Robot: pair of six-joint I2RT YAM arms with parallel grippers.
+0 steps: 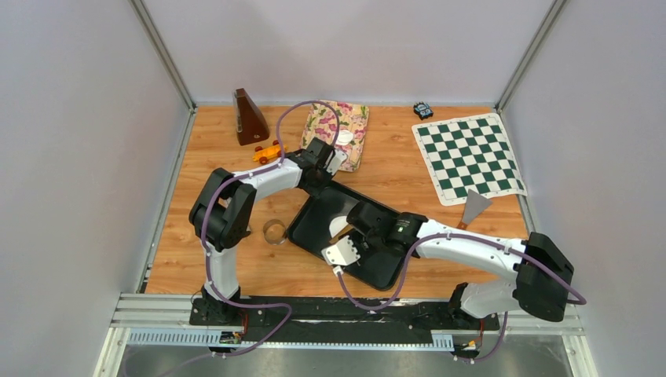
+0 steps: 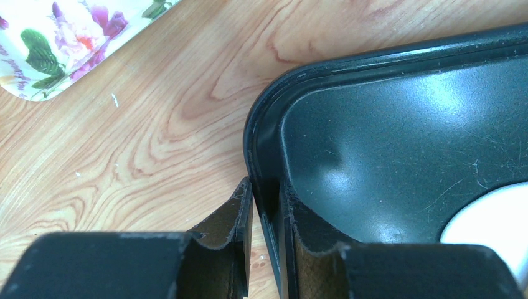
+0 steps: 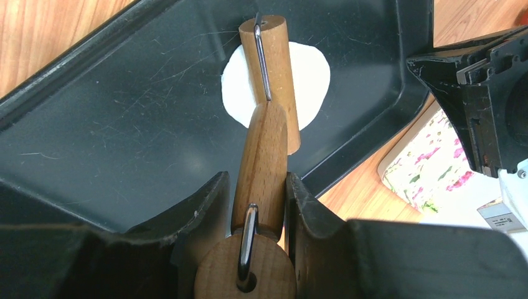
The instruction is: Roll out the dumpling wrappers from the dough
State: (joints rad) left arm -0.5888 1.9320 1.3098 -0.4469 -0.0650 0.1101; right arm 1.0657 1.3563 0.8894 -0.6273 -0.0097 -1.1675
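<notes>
A thin, round white dumpling wrapper (image 3: pixel 311 75) lies flat in the black tray (image 1: pixel 314 224), and its edge shows in the left wrist view (image 2: pixel 492 218). Across it rests a wooden roller (image 3: pixel 277 62). My right gripper (image 3: pixel 258 187) is shut on the roller's wooden handle (image 3: pixel 261 156), low over the tray (image 1: pixel 355 228). My left gripper (image 2: pixel 264 193) is shut on the tray's rim (image 2: pixel 261 124) at its far corner (image 1: pixel 320 184), one finger outside and one inside. Another white disc (image 1: pixel 343 136) lies on the floral tray (image 1: pixel 353 118).
A clear ring cutter (image 1: pixel 274 231) stands on the wood left of the black tray. At the back are a brown metronome (image 1: pixel 250 118), an orange toy car (image 1: pixel 267 151) and a small black gadget (image 1: pixel 423 110). A chessboard mat (image 1: pixel 470 157) and a scraper (image 1: pixel 473 207) lie right.
</notes>
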